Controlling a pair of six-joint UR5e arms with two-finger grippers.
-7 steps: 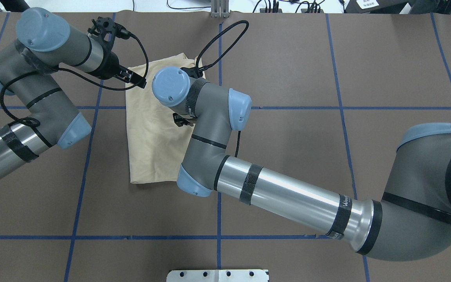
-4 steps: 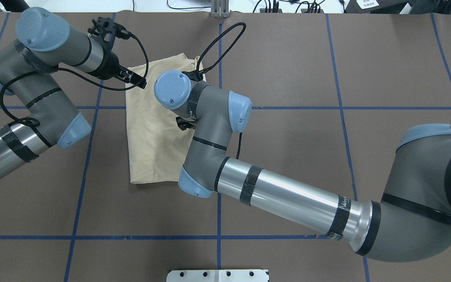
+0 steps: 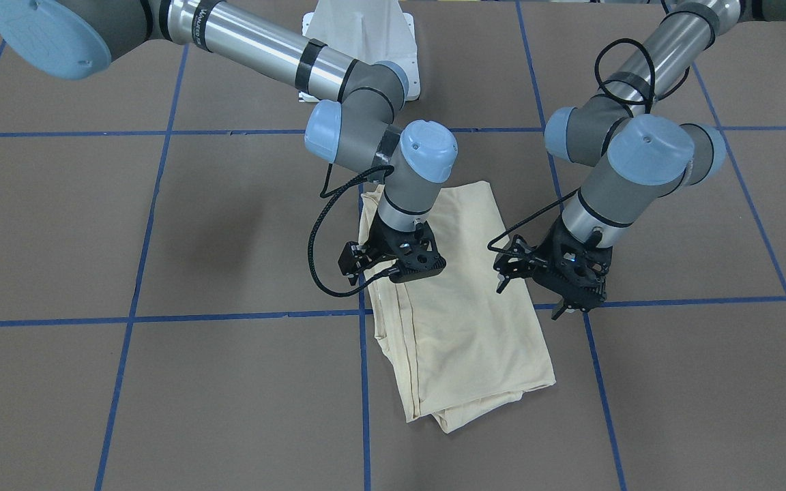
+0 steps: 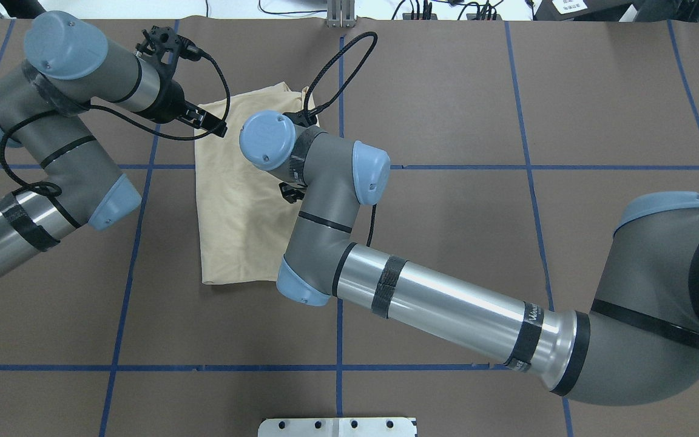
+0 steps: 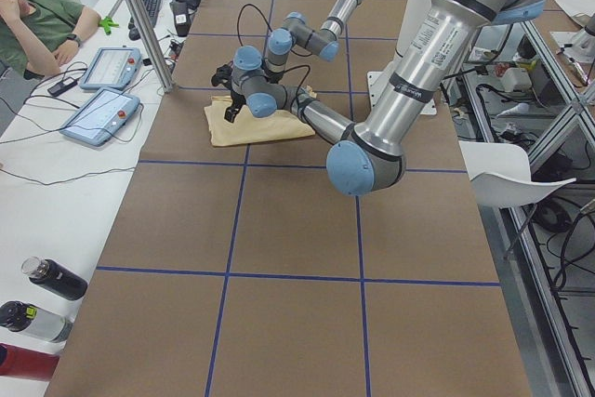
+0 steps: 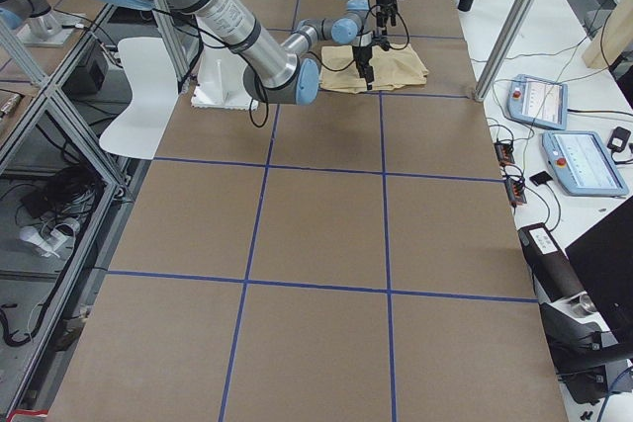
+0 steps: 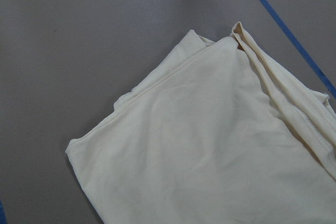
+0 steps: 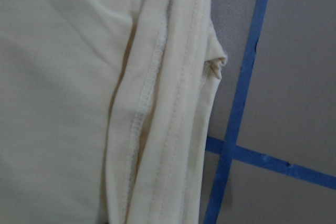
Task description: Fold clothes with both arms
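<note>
The folded T-shirt (image 4: 234,212) lies on the desk (image 4: 446,91), with bare surface around every edge. The right gripper (image 3: 396,266) is over its layered edge; its fingers stand wide open. Farther off, the left gripper (image 3: 536,290) hangs beside the opposite edge, fingers released.

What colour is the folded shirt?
Pale cream-yellow shirt, clearest in the exterior front-facing view.

Left pincer (image 3: 558,290) and right pincer (image 3: 400,268) hover, angled downward.
</note>
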